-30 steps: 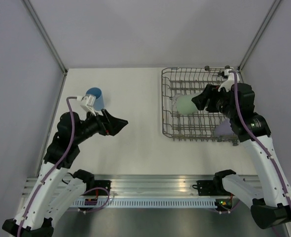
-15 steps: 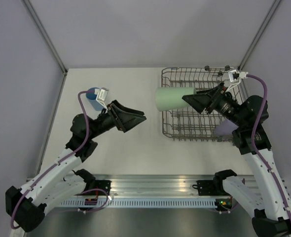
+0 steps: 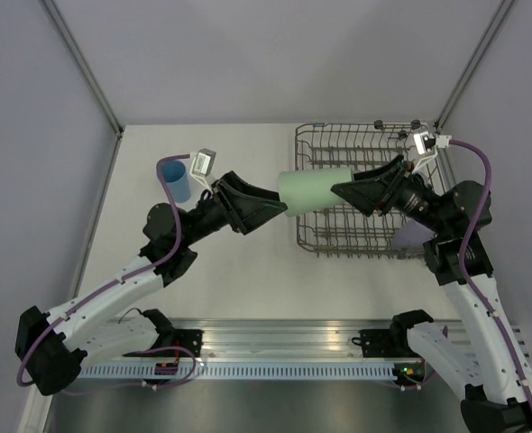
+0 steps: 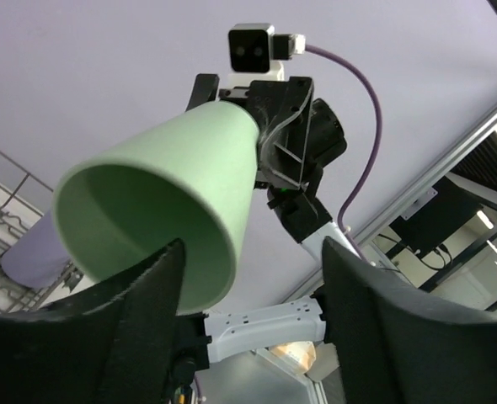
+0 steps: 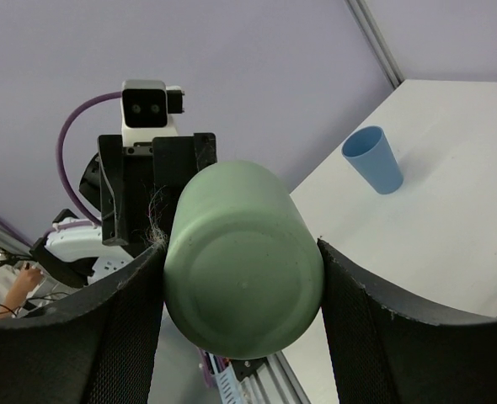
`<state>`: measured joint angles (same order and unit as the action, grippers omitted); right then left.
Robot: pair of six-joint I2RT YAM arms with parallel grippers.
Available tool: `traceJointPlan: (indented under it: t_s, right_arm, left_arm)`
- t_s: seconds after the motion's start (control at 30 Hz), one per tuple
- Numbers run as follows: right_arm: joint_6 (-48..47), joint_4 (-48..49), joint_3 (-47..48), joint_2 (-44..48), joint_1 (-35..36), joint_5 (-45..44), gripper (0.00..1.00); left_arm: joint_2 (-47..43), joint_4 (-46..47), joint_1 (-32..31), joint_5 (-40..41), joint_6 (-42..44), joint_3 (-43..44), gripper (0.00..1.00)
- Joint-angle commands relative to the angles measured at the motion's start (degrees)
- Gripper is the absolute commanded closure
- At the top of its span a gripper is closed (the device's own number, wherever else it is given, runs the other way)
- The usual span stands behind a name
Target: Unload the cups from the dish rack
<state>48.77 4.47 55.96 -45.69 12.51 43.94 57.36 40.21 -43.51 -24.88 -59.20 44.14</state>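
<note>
Above the left edge of the dish rack (image 3: 365, 236), in mid-air: item one, the pale green cup (image 3: 313, 189). It lies on its side, its mouth towards the left arm, and its body juts past the rack's rim over bare table (image 3: 248, 262).

Right gripper (image 3: 343, 191): clenched on the green cup's base end. In its wrist view I see the round bottom filling the gap, with a finger pressed against each flank.

Left gripper (image 3: 279, 203): closing, jaws partly open, tips right at the cup's mouth. In its wrist view the open rim sits low between the two fingers, nearer the left one. I cannot tell whether either finger touches the rim.

Blue cup (image 3: 176, 178): upright on the table, mouth up, towards the rear left, just behind the left arm's wrist. It stands nearer the table's left edge than the rack, and apart from both.

Lilac cup (image 3: 413, 236): in the rack at its near right corner, partly hidden under the right arm. I cannot tell how it lies.

Open room: I log a broad strip of bare table between the blue cup and the rack's left edge, running down to the near rail. The two grippers face each other across the rack's left edge. The rack itself sits hard into the rear right corner, its wheels along the far edge.
</note>
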Motion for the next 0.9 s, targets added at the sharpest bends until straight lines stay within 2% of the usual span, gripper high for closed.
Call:
traceJointPlan:
  t_s: [0.0,0.03,0.07,0.23,0.27,0.33,0.37,0.43,0.5,0.53,0.57,0.63,0.67,0.7,0.77,0.83,0.87]
  right_arm:
    - [-0.4,2.3,-0.9,0.9,-0.2,2.4,0.57]
    - [0.0,4.0,-1.9,0.8,-0.2,2.6,0.57]
    - [0.1,4.1,-2.2,0.7,-0.2,2.6,0.57]
    - [-0.2,4.7,-2.2,0.3,-0.2,3.7,0.57]
    - [-0.3,4.7,-2.2,0.5,-0.2,3.6,0.57]
    - [-1.0,4.2,-2.1,0.8,-0.1,3.3,0.57]
    - [-1.6,3.9,-2.0,0.8,-0.2,3.2,0.57]
    - [-3.4,2.0,-1.6,1.0,-0.1,2.0,0.55]
    - [-5.4,-2.7,-0.9,1.4,-0.2,0.5,0.3]
    - [-9.3,-6.0,0.4,1.7,-0.2,-4.3,0.19]
    - [-11.4,-9.4,1.3,2.1,-0.2,-7.4,0.03]
    - [-17.9,-18.9,4.4,2.3,-0.2,-15.4,0.02]
    - [-19.8,-21.1,5.2,2.2,-0.2,-16.6,0.02]
    - [-21.2,-24.7,5.9,1.7,-0.2,-17.1,0.02]
    - [-23.7,-27.3,7.2,1.7,-0.1,-19.8,0.02]
    - [-24.7,-29.8,7.5,2.3,-0.2,-22.0,0.02]
    - [-25.4,-30.6,7.7,2.8,-0.2,-23.4,0.02]
  left_arm:
    - [0.9,5.1,-1.3,1.8,1.2,2.5,0.33]
    - [1.4,5.6,-1.7,1.8,1.2,2.6,0.37]
    - [1.8,5.7,-2.1,1.7,1.1,2.8,0.47]
    - [4.3,5.9,-3.3,0.2,1.4,4.5,0.62]
    - [4.4,5.7,-3.3,0.1,1.5,4.6,0.77]
    - [4.2,3.9,-3.3,0.4,2.1,5.0,0.93]
    - [4.0,2.9,-3.3,0.9,2.6,5.2,0.98]
    - [3.0,-0.5,-3.3,1.5,4.5,5.5,0.98]
    - [2.0,-5.6,-3.3,4.0,6.7,6.5,0.98]
    - [1.3,-12.2,-3.3,5.1,9.7,8.3,0.98]
    - [0.8,-16.9,-3.3,8.1,11.3,9.5,0.98]
    - [0.6,-25.0,-3.3,11.9,16.8,14.4,0.98]
    - [1.0,-34.8,-3.3,16.6,18.7,16.6,0.98]
    - [1.3,-38.8,-3.3,19.1,20.3,18.7,0.98]
    - [3.4,-49.4,-3.3,24.6,25.4,24.4,0.98]
    - [5.8,-55.5,-3.3,29.5,30.1,30.0,0.98]
    - [9.4,-62.4,-3.3,34.4,31.2,32.5,0.98]
